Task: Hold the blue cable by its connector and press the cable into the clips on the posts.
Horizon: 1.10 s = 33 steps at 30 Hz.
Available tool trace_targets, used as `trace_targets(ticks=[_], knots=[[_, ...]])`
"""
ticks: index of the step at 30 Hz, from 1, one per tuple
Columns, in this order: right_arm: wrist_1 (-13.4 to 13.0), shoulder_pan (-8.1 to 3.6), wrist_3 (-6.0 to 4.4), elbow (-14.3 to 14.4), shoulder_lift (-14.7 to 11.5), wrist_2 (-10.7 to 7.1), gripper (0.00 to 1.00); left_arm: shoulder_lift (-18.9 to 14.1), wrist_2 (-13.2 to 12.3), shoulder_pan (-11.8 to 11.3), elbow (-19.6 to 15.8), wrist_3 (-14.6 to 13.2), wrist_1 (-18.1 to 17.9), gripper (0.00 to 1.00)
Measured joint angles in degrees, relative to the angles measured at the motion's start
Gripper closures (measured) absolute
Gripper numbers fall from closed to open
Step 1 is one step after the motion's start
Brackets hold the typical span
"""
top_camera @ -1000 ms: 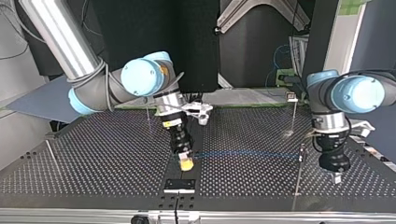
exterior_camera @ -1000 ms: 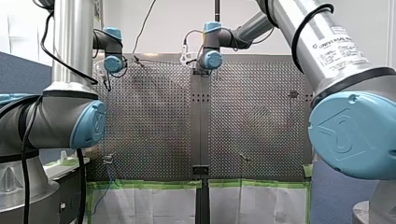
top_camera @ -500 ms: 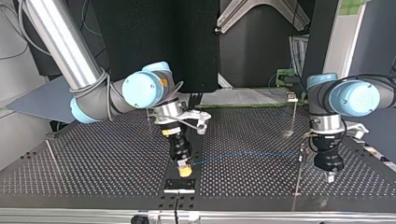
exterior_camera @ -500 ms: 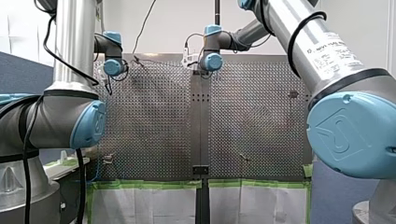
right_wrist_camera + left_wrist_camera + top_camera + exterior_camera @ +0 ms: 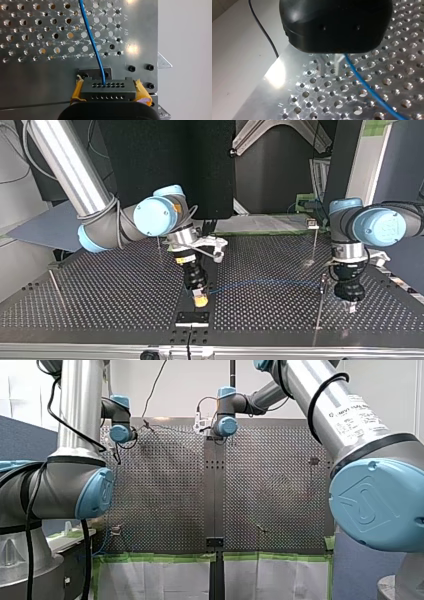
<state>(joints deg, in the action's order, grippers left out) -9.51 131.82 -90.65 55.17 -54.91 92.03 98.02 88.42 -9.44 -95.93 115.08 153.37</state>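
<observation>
My right gripper (image 5: 108,91) is clenched on connector (image 5: 108,88), yellow pads either side, at mid bench (image 5: 100,290) edge. Cable (image 5: 92,42) runs along that edge to post (image 5: 320,307), unseated by my judgement. My left gripper (image 5: 352,307) sits beside post; I cannot tell its grip. Step: routing. Next: taut line, pressed down at post.

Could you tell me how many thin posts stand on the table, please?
4: one post at the top view's left, one behind my right arm, one at the back, one beside my left pincer; others may be hidden.
</observation>
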Motion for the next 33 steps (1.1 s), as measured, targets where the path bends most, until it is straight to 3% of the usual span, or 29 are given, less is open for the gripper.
trace_targets(ticks=[1,4,17,25,33], knots=[[0.03,0.01,0.00,0.00,0.00,0.00,0.84,0.00,0.10,-0.02,-0.01,0.04,0.33,0.13],[0.15,-0.06,0.00,0.00,0.01,0.00,0.84,-0.02,0.76,-0.08,-0.01,0.32,1.50,0.00],[0.37,-0.38,-0.06,0.00,0.01,0.00,0.84,-2.84,-0.84,1.02,-2.26,2.63,7.44,0.00],[0.43,-0.39,-0.07,0.00,0.01,0.00,0.84,-6.94,-4.67,0.30,-6.34,6.48,11.35,0.00],[0.68,-0.18,-0.05,-0.01,0.01,0.00,0.84,-11.16,-8.09,0.42,-10.58,8.56,12.67,0.00]])
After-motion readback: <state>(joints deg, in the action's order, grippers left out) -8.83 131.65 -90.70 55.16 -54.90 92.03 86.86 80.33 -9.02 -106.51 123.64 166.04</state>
